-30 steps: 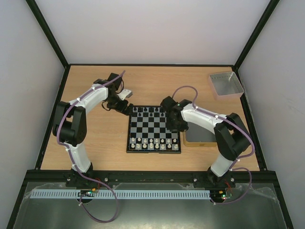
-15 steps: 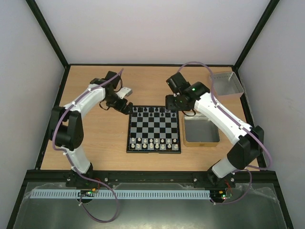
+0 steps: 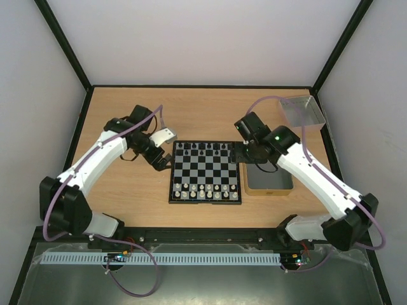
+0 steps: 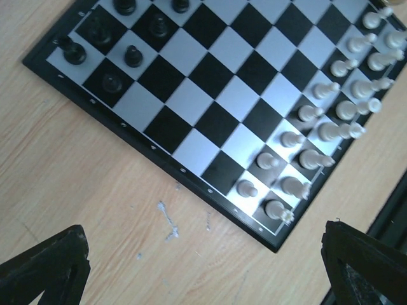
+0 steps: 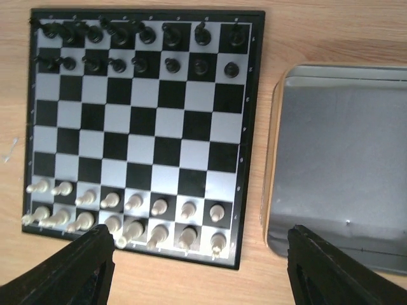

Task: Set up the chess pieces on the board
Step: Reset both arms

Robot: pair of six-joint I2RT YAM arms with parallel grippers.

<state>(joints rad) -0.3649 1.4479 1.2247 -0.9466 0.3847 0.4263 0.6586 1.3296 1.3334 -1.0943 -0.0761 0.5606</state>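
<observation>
Chess pieces (image 5: 159,206) on board (image 5: 145,122) beside tray (image 5: 343,159)

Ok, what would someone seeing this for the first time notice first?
The checkered board in the middle of the table, with black pieces lined up along its two far rows and cream-white pieces along its two near rows. A tan-rimmed grey tray lies beside its right edge. The left claw and right claw hang open near the board's far corners.

White arms (image 3: 95,160), black fingers (image 4: 44,267), seemingly purple cables (image 3: 272,98)
</observation>
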